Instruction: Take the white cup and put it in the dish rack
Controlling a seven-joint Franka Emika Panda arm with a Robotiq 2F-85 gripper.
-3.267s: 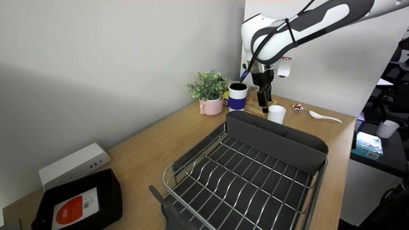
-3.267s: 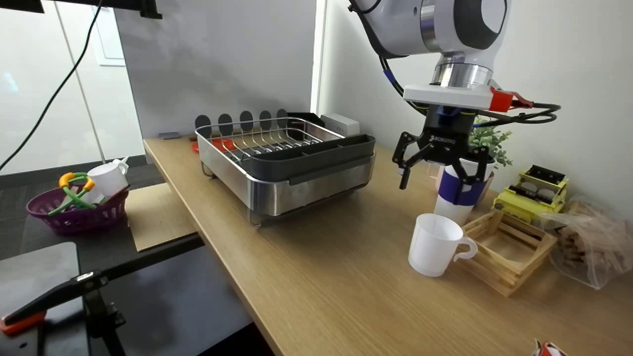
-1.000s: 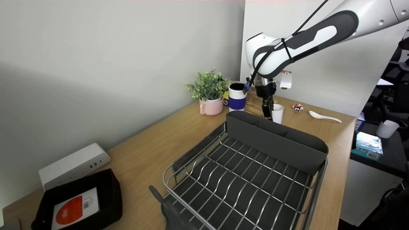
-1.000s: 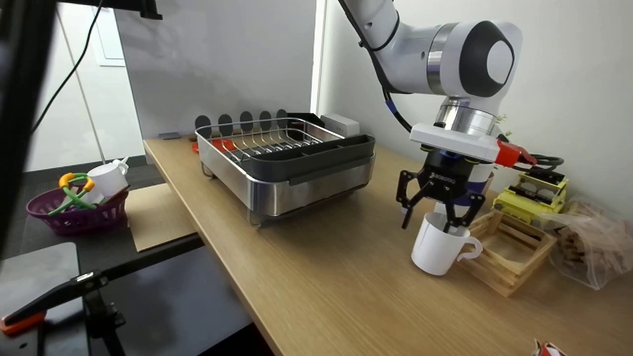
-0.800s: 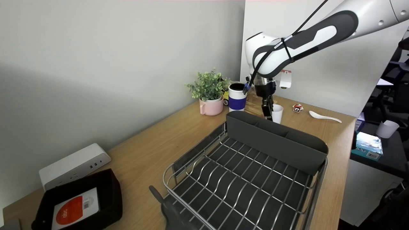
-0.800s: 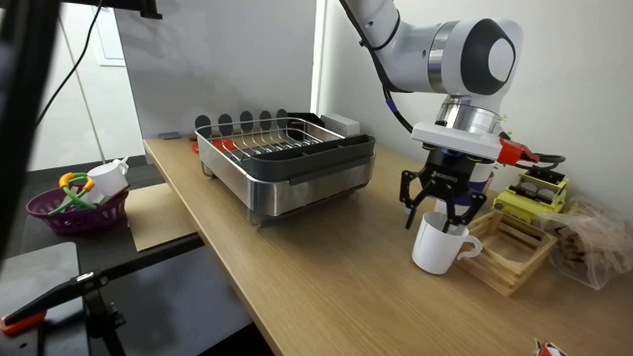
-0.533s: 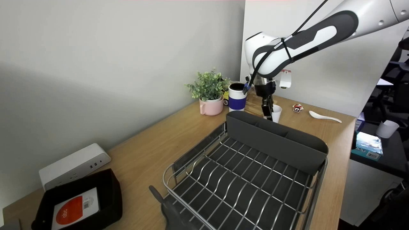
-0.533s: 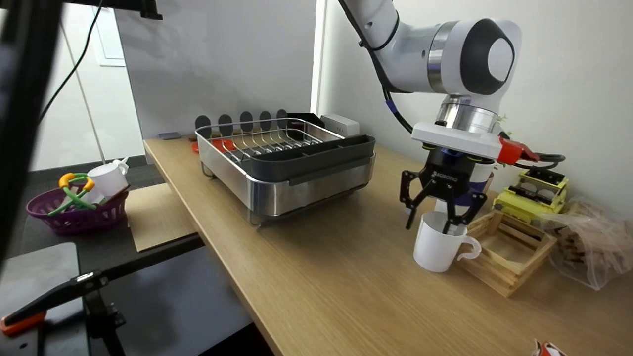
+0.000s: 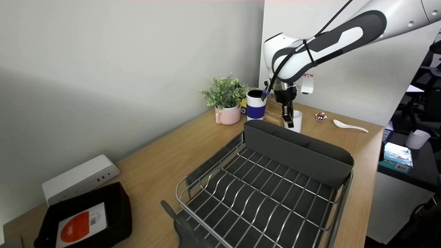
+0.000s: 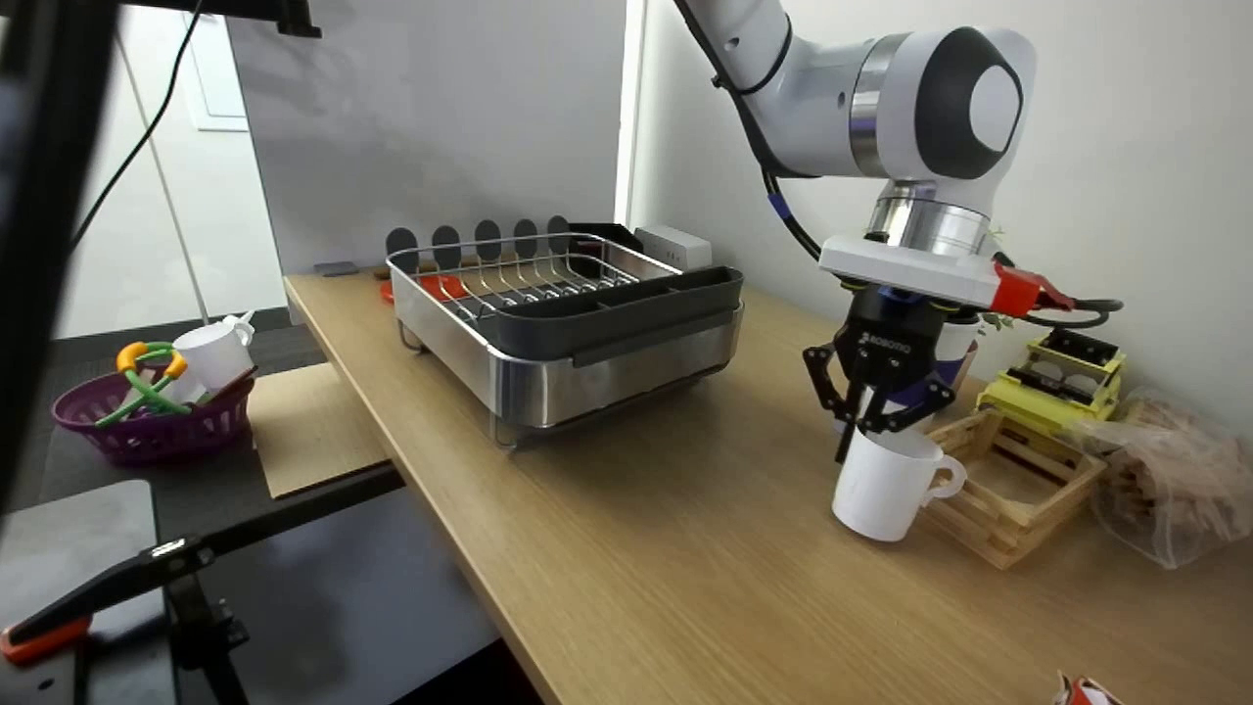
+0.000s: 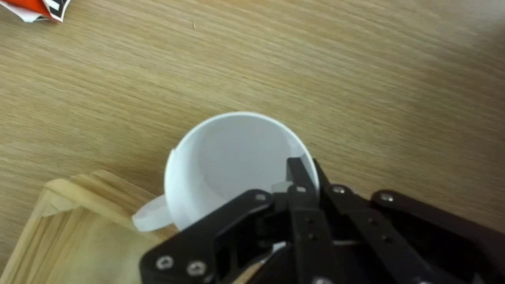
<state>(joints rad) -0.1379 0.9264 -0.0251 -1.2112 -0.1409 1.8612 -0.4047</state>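
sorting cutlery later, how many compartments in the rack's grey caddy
3, side by side in the grey caddy: left compartment, middle compartment and right compartment in an exterior view; none looks hidden.

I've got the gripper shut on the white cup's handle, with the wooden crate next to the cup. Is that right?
Not the handle: the wrist view shows the gripper shut on the white cup at its rim, one finger inside and one outside, roughly opposite the handle. The wooden crate is next to the cup, as you say.
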